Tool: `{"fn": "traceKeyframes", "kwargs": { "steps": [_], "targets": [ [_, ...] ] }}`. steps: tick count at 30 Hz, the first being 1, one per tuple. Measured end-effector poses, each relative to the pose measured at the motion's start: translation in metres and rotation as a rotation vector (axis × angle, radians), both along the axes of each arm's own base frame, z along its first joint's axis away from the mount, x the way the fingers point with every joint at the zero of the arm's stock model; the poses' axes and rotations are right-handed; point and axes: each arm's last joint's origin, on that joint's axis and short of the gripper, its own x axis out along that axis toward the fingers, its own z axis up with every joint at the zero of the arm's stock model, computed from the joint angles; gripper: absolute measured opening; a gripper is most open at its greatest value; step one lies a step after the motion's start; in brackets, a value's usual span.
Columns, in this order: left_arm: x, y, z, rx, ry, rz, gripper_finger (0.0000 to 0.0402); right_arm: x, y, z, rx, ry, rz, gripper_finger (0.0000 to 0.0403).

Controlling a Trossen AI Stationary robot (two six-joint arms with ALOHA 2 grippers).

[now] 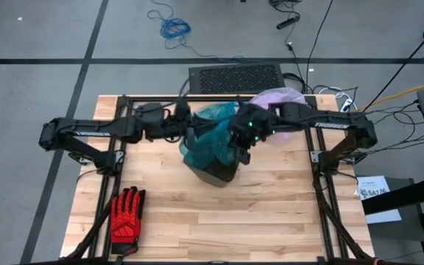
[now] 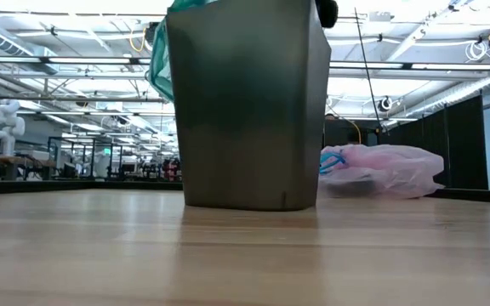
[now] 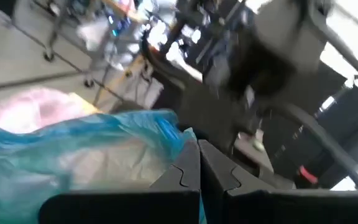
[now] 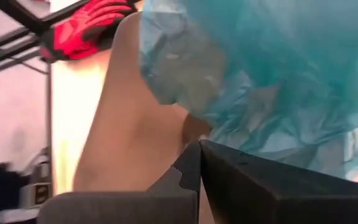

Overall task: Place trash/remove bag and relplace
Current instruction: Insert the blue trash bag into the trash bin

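The bin [image 2: 249,102] stands upright near the middle of the table [image 1: 271,213]. A teal bag [image 1: 213,132] is draped over its mouth, so the current step is judged to be fitting the replacement liner.

The left hand [image 3: 199,177] is well above the bin's rim. Its fingers are pressed together with the teal film bunched at their tips; it is judged to pinch the edge, pulling the film along above the rim.

The right hand [image 4: 199,165] is over the bin's right rim, fingers likewise together against the film, apparently gripping it to stretch the opening.

The bag [image 2: 381,170], pink and filled, lies on the table behind the bin, apart from it, clear of the work. No loose trash is visible.

The red glove [image 1: 127,213] lies at the table's front left, well apart.
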Motion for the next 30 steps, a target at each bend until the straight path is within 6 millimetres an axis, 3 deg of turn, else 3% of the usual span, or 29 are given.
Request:
{"fn": "traceKeyframes", "kwargs": {
  "steps": [4, 10, 22, 30],
  "targets": [
    [0.012, -0.004, -0.009, -0.040, 0.018, -0.110, 0.0000, -0.001, -0.003, 0.002, 0.095, -0.017, 0.063, 0.0000],
    [0.020, -0.010, -0.010, -0.055, -0.003, -0.198, 0.0000, -0.009, 0.009, 0.025, 0.176, -0.007, 0.138, 0.0000],
    [0.020, -0.024, -0.007, -0.039, 0.007, -0.330, 0.0000, 0.029, 0.002, 0.056, 0.130, -0.047, 0.126, 0.0000],
    [0.020, -0.023, -0.009, -0.032, 0.017, -0.316, 0.0000, 0.010, 0.005, 0.057, 0.136, 0.151, 0.089, 0.0000]
  ]
}}
